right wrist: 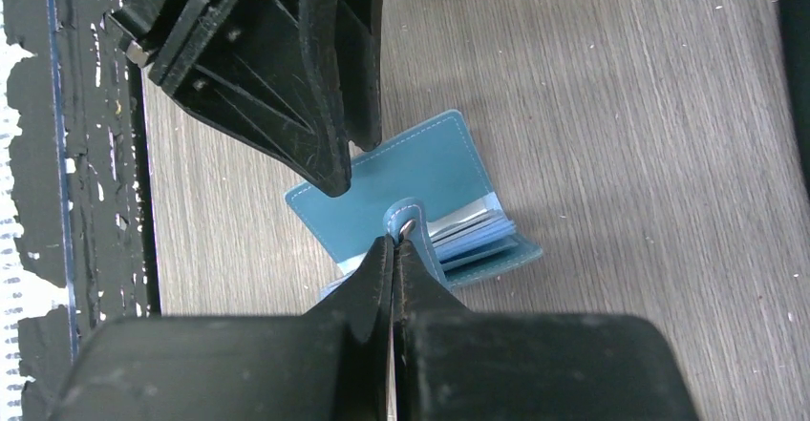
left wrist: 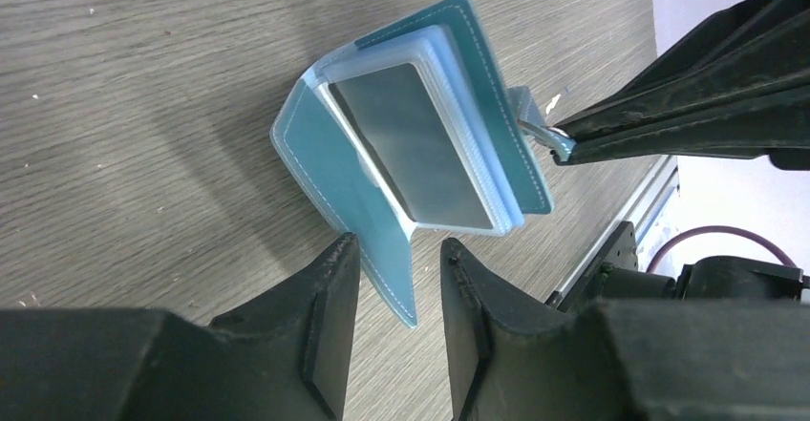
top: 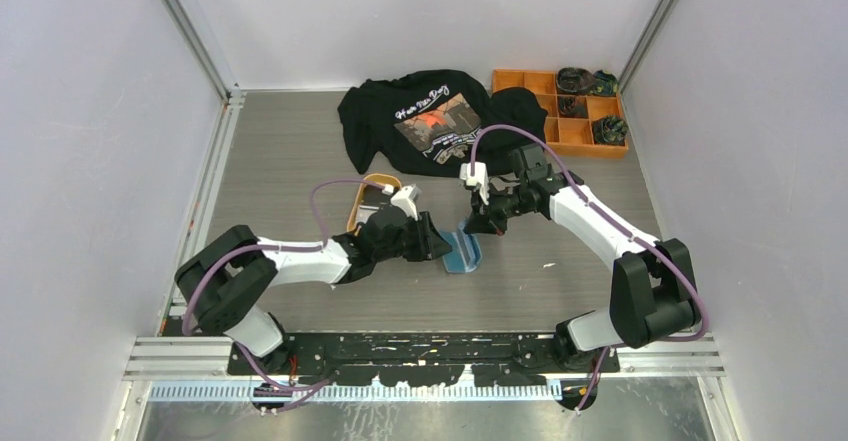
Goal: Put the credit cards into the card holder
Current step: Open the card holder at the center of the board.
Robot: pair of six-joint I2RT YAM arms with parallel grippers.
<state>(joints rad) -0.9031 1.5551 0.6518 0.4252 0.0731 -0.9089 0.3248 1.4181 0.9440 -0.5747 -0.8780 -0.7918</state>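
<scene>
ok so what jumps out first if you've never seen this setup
The open teal card holder is held up above mid-table, a grey card in its clear sleeves. The right gripper is shut on its snap tab, while the left gripper straddles the cover flap, jaws apart. Behind lie a black printed T-shirt and an orange compartment box at the far right.

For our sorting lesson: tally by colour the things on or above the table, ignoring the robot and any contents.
Orange: 2 (orange plastic compartment box, orange-tan oval tray)
Black: 1 (black printed T-shirt)
Teal: 1 (teal folding card holder)
Total: 4
</scene>
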